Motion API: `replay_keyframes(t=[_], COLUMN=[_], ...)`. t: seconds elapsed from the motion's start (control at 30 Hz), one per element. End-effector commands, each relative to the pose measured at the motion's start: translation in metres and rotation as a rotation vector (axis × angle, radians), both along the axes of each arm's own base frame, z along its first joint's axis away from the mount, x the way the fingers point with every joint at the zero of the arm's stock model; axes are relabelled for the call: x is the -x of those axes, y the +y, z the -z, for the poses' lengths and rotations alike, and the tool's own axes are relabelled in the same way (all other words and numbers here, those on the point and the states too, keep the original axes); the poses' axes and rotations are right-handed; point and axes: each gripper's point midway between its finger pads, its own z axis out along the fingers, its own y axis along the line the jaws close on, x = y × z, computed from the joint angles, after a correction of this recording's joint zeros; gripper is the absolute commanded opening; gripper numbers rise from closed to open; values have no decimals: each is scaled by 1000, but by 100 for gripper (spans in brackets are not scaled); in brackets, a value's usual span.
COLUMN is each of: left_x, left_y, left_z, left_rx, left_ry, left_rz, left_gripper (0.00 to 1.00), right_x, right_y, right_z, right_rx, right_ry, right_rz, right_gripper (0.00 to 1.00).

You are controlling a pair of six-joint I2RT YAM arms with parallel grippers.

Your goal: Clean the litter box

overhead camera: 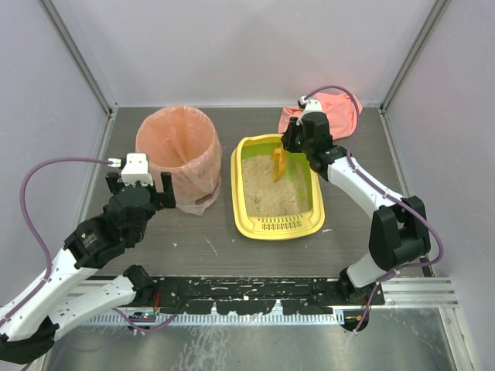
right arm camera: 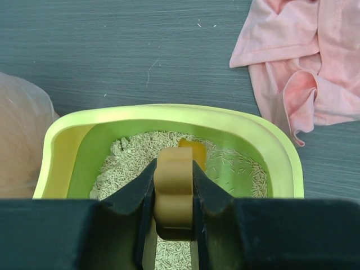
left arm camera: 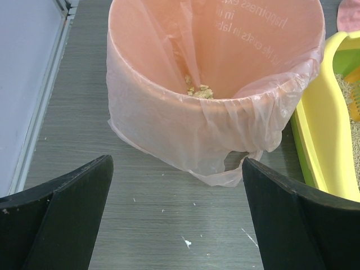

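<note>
The litter box sits in the middle of the dark surface. It is a yellow tray with green inside walls and sandy litter, and its slotted end points to the bottom of the frame. Just left of it stands a round bin with a pink bag. A pink cloth lies at the upper right. The left fingers, near the bin, are spread wide and hold nothing. The right fingers squeeze the handle of the orange scoop at the upper end of the box. A few small clumps lie in the bin.
</note>
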Motion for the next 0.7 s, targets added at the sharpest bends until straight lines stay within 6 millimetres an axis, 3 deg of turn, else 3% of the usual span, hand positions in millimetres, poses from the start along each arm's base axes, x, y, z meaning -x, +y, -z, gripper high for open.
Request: replay_keyframes(t=[0.0, 0.37, 0.67], left_x=[-2, -3, -4], left_y=[-1, -3, -4], left_z=[-6, -5, -5], left_rx=[29, 26, 26], left_ry=[-24, -19, -17], left_rz=[-16, -10, -7], left_gripper=[99, 100, 100], right_x=[13, 22, 29], right_y=[7, 2, 14], right_z=[-12, 24, 54], right_rx=[-132, -234, -390], right_ry=[5, 57, 83], right_rz=[-17, 29, 34], right_gripper=[1, 1, 1])
